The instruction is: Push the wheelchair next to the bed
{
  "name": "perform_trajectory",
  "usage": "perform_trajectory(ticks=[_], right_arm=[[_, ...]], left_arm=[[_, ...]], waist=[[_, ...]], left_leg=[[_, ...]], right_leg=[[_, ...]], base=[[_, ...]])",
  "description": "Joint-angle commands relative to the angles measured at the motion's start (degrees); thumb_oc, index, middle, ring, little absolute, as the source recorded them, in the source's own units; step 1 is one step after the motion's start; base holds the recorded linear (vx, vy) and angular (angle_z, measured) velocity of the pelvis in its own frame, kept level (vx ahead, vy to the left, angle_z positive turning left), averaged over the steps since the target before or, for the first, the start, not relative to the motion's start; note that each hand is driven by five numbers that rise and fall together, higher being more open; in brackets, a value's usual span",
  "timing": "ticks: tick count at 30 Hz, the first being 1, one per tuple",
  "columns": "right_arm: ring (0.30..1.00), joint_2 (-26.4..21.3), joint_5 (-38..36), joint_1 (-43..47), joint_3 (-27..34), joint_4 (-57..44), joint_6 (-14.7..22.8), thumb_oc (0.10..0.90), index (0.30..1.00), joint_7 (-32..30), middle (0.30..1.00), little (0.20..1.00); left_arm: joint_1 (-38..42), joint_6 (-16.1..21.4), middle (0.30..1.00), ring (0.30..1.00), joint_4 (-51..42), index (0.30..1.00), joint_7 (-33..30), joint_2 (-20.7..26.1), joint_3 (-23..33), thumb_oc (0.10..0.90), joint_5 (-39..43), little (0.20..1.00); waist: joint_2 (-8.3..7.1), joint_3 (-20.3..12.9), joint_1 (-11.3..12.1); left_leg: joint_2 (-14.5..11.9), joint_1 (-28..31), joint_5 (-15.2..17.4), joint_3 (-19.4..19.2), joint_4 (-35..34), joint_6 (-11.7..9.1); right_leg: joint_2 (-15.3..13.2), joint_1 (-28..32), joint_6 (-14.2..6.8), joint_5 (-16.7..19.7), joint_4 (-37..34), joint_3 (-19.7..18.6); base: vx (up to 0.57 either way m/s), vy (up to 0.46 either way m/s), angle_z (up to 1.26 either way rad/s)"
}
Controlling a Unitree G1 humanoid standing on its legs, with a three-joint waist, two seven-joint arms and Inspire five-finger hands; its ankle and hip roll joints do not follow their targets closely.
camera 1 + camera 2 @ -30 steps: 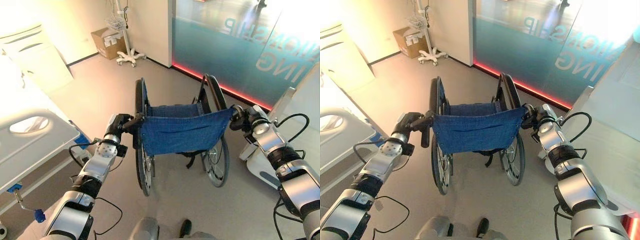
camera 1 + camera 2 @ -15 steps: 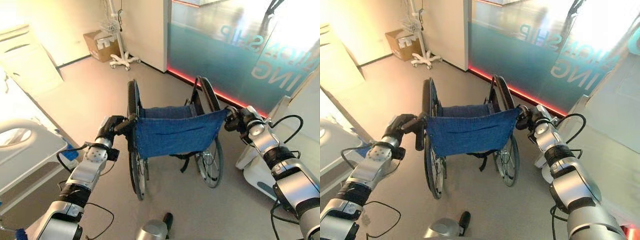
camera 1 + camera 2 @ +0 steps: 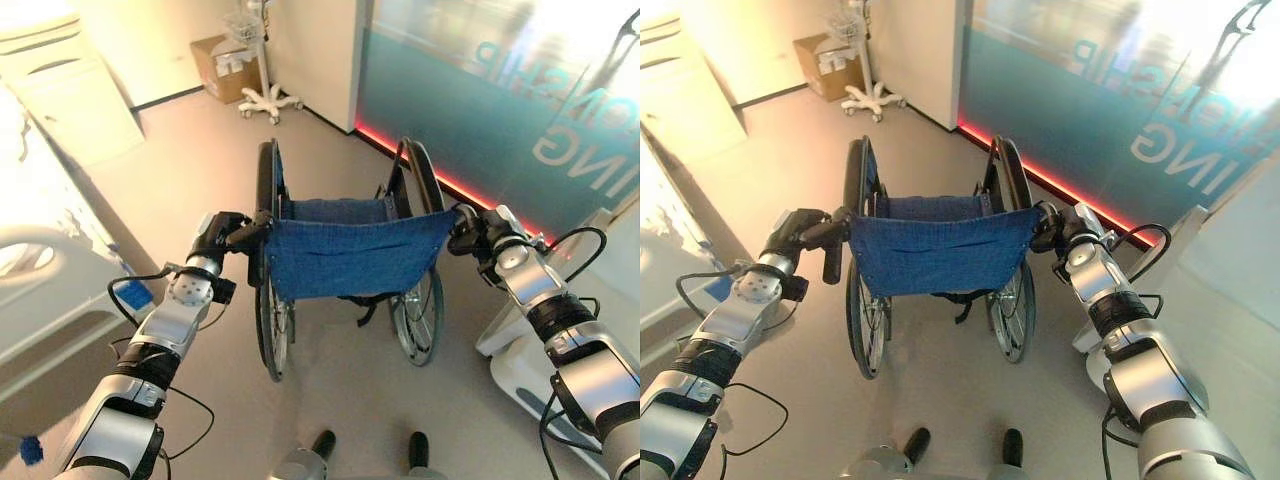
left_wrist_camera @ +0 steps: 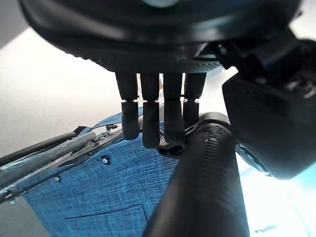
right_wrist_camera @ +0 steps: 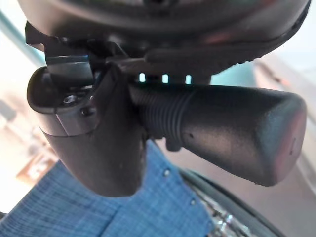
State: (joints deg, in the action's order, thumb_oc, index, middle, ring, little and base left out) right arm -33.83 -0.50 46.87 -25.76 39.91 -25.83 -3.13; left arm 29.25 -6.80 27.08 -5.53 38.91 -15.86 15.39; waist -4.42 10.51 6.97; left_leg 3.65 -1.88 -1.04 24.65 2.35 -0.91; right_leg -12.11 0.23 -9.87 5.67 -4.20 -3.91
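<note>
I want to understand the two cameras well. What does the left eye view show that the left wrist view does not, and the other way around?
The left eye view alone shows the whole wheelchair with both large wheels, the bed at the robot's left, the cardboard box, the wheeled stand and the right hand at the right push handle.

The left wrist view alone shows, from close, the left hand with its fingers curled over the black push handle.

Both show the blue fabric backrest and the left hand on its handle.
</note>
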Motion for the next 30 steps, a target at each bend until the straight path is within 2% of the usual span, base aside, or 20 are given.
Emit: perform_trajectory(ticks=[1, 3, 5, 6, 8, 9, 10, 14, 16, 17, 18, 20, 21, 22, 23, 24, 25, 26, 29, 30], right_arm=[[0.3, -7.47, 10.35, 3.96, -11.68, -12.06, 9.32, 0.4, 0.3, 7.13, 0.3, 0.3], [0.3, -8.39, 9.57, 5.0, -11.9, -11.88, 9.27, 0.4, 0.3, 8.41, 0.3, 0.3], [0.3, -9.46, 9.33, 3.52, -10.58, -12.91, 8.96, 0.4, 0.3, 7.78, 0.3, 0.3], [0.3, -10.29, 9.45, 2.58, -9.78, -14.2, 8.57, 0.4, 0.3, 7.5, 0.3, 0.3], [0.3, -10.94, 9.62, 1.72, -9.13, -14.72, 8.64, 0.4, 0.3, 6.87, 0.3, 0.3], [0.3, -10.39, 11.79, 0.12, -7.79, -14.33, 9.77, 0.4, 0.3, 6.84, 0.3, 0.3], [0.3, -10.15, 12.32, -0.25, -7.53, -14.18, 9.95, 0.4, 0.3, 6.93, 0.3, 0.3], [0.3, -9.83, 13.2, -2.71, -6.42, -13.27, 11.04, 0.4, 0.3, 6.97, 0.3, 0.3], [0.3, -9.91, 13.68, -3.61, -5.87, -12.44, 11.74, 0.4, 0.3, 7.0, 0.3, 0.3], [0.3, -9.95, 13.04, -3.59, -6.25, -11.99, 11.55, 0.4, 0.3, 6.68, 0.3, 0.3], [0.3, -9.89, 12.86, -3.52, -6.32, -11.74, 11.49, 0.4, 0.3, 6.58, 0.3, 0.3], [0.3, -9.32, 10.92, -3.34, -6.66, -10.45, 11.32, 0.4, 0.3, 5.75, 0.3, 0.3], [0.3, -8.85, 9.35, -3.42, -6.68, -9.92, 11.08, 0.4, 0.3, 4.9, 0.3, 0.3], [0.3, -8.51, 8.9, -3.57, -6.7, -9.65, 10.93, 0.4, 0.3, 4.35, 0.3, 0.3], [0.3, -7.88, 8.21, -3.82, -6.57, -9.18, 10.75, 0.4, 0.3, 3.25, 0.3, 0.3], [0.3, -7.8, 7.95, -3.81, -6.54, -8.87, 10.9, 0.4, 0.3, 3.06, 0.3, 0.3], [0.3, -7.38, 7.35, -3.32, -6.57, -7.56, 11.75, 0.4, 0.3, 2.08, 0.3, 0.3], [0.3, -7.35, 6.89, -2.91, -6.7, -7.11, 12.14, 0.4, 0.3, 1.82, 0.3, 0.3], [0.3, -6.15, 3.44, -1.3, -6.66, -7.04, 11.81, 0.4, 0.3, 0.65, 0.3, 0.3], [0.3, -5.73, 3.64, -1.53, -6.44, -7.15, 12.27, 0.4, 0.3, -0.45, 0.3, 0.3]], left_arm=[[-1.46, -0.54, 0.3, 0.3, -0.02, 0.3, 2.41, -0.12, -6.1, 0.4, -5.12, 0.3], [-2.67, -0.33, 0.3, 0.3, 0.39, 0.3, 1.85, -2.07, -5.25, 0.4, -3.7, 0.3], [-3.57, -0.2, 0.3, 0.3, -0.29, 0.3, 2.75, -3.19, -5.05, 0.4, -4.17, 0.3], [-3.39, -0.46, 0.3, 0.3, -0.86, 0.3, 3.04, -3.54, -5.42, 0.4, -4.35, 0.3], [-2.69, -0.18, 0.3, 0.3, -0.74, 0.3, 3.15, -4.05, -6.13, 0.4, -4.64, 0.3], [-1.85, 0.06, 0.3, 0.3, -0.04, 0.3, 3.11, -4.71, -6.71, 0.4, -3.82, 0.3], [-1.55, -0.24, 0.3, 0.3, -0.03, 0.3, 2.9, -5.06, -6.76, 0.4, -3.78, 0.3], [-2.11, -1.06, 0.3, 0.3, -1.0, 0.3, 2.4, -6.53, -6.23, 0.4, -4.17, 0.3], [-2.55, -0.94, 0.3, 0.3, -1.02, 0.3, 2.42, -7.95, -6.04, 0.4, -5.15, 0.3], [-2.42, -1.4, 0.3, 0.3, -1.09, 0.3, 2.15, -8.53, -6.19, 0.4, -5.23, 0.3], [-2.33, -1.44, 0.3, 0.3, -1.05, 0.3, 2.18, -8.56, -6.23, 0.4, -5.18, 0.3], [-1.86, -1.7, 0.3, 0.3, -0.68, 0.3, 1.81, -8.44, -6.69, 0.4, -5.12, 0.3], [-1.49, -2.18, 0.3, 0.3, -0.94, 0.3, 1.97, -8.02, -6.85, 0.4, -5.25, 0.3], [-1.47, -2.35, 0.3, 0.3, -1.17, 0.3, 2.14, -7.78, -6.92, 0.4, -5.36, 0.3], [-1.4, -2.35, 0.3, 0.3, -1.7, 0.3, 2.45, -7.39, -7.0, 0.4, -5.68, 0.3], [-1.47, -2.24, 0.3, 0.3, -1.83, 0.3, 2.56, -7.17, -7.06, 0.4, -5.69, 0.3], [-1.62, -1.37, 0.3, 0.3, -2.39, 0.3, 2.22, -6.58, -7.32, 0.4, -5.99, 0.3], [-1.62, -1.29, 0.3, 0.3, -2.57, 0.3, 1.98, -6.15, -7.35, 0.4, -5.8, 0.3], [-1.55, -0.44, 0.3, 0.3, -2.02, 0.3, 0.88, -5.92, -6.77, 0.4, -6.59, 0.3], [-1.14, -0.16, 0.3, 0.3, -2.2, 0.3, 0.95, -5.02, -6.51, 0.4, -6.81, 0.3]], waist=[[0.28, 2.46, 0.71], [0.16, 2.55, 0.42], [0.68, 3.23, -0.73], [1.02, 3.8, -1.54], [1.59, 4.44, -2.47], [2.46, 4.83, -3.49], [2.76, 4.79, -3.83], [3.94, 3.95, -4.73], [4.25, 3.44, -5.61], [4.15, 2.96, -6.04], [4.11, 2.87, -6.12], [3.62, 2.62, -6.1], [3.31, 2.2, -5.62], [3.2, 2.33, -5.16], [3.11, 2.03, -4.26], [3.19, 2.07, -4.0], [3.73, 2.31, -2.86], [3.72, 2.52, -2.38], [3.72, 2.86, -1.28], [3.65, 3.19, -1.4]], left_leg=[[-9.57, 1.75, 2.74, -7.38, 3.91, -2.65], [-13.04, 2.6, 1.26, -10.34, 3.98, -3.61], [-15.34, 0.96, -3.24, -14.8, 5.55, -4.15], [-15.95, -0.31, -5.14, -16.5, 6.42, -4.47], [-16.58, -1.67, -6.87, -18.08, 6.63, -4.97], [-16.97, -1.45, -7.79, -19.28, 5.05, -5.35], [-17.07, -1.13, -8.14, -19.7, 4.12, -5.53], [-18.13, -0.59, -13.19, -22.64, 0.39, -6.92], [-19.66, -1.03, -15.85, -28.13, 0.79, -7.92], [-19.53, -0.52, -14.87, -30.72, 1.41, -7.88], [-19.06, -0.35, -14.24, -31.27, 1.87, -7.76], [-14.7, 0.72, -8.99, -32.43, 3.63, -6.22], [-10.6, 0.77, -5.32, -31.99, 4.59, -4.74], [-8.56, 0.9, -3.56, -31.65, 5.26, -4.18], [-4.41, 0.32, -0.82, -31.36, 5.55, -2.95], [-3.56, 0.32, -0.45, -31.46, 5.36, -2.63], [-0.79, -0.26, -0.97, -30.46, 3.5, -1.93], [-0.02, -0.28, -1.25, -29.08, 2.73, -1.4], [1.06, -1.56, -1.81, -27.54, 1.84, -0.05], [0.88, -1.55, -1.47, -27.67, 1.74, 0.99]], right_leg=[[-1.79, -4.01, -1.69, 3.29, 7.7, 1.03], [-2.15, -3.91, -0.94, 0.86, 10.32, 5.38], [-1.82, -3.54, 0.3, -0.96, 12.01, 9.59], [-1.12, -3.13, 1.41, -1.99, 12.35, 10.88], [0.01, -2.83, 2.59, -3.17, 12.83, 11.86], [0.92, -2.58, 3.33, -4.68, 13.94, 13.07], [1.42, -2.36, 3.68, -5.24, 14.13, 13.21], [3.71, 0.24, 5.18, -7.09, 13.2, 14.95], [4.65, 1.66, 6.02, -7.16, 11.51, 18.02], [4.45, 1.81, 6.26, -7.09, 11.04, 19.88], [4.36, 1.81, 6.32, -6.98, 10.96, 20.4], [4.07, 1.9, 6.35, -6.67, 10.91, 21.85], [4.31, 1.84, 6.26, -6.1, 10.48, 22.09], [4.61, 2.43, 6.18, -6.16, 10.29, 22.15], [5.3, 2.97, 5.99, -5.55, 9.49, 22.32], [5.7, 3.26, 5.94, -5.54, 9.39, 22.19], [7.33, 4.04, 5.78, -5.38, 8.92, 20.93], [7.95, 4.12, 5.83, -5.52, 8.81, 19.83], [9.6, 3.19, 5.98, -6.5, 10.53, 18.0], [9.94, 0.88, 5.31, -5.74, 14.99, 17.33]], base=[[0.18, -0.335, 0.93], [0.22, -0.365, 0.65], [0.15, -0.358, 0.83], [0.07, -0.274, 1.1], [0.05, -0.239, 1.14], [0.09, -0.22, 0.87], [0.17, -0.229, 1.12], [0.16, -0.17, 0.57], [0.09, -0.181, 0.29], [0.04, -0.144, 0.36], [0.03, -0.132, 0.57], [0.04, -0.154, 0.42], [0.07, -0.156, 0.22], [0.1, -0.164, 0.12], [0.09, -0.096, 0.08], [0.13, -0.054, 0.32], [0.09, -0.001, 0.4], [0.09, 0.026, 0.27], [-0.03, 0.066, -0.31], [-0.07, 0.042, -0.29]])
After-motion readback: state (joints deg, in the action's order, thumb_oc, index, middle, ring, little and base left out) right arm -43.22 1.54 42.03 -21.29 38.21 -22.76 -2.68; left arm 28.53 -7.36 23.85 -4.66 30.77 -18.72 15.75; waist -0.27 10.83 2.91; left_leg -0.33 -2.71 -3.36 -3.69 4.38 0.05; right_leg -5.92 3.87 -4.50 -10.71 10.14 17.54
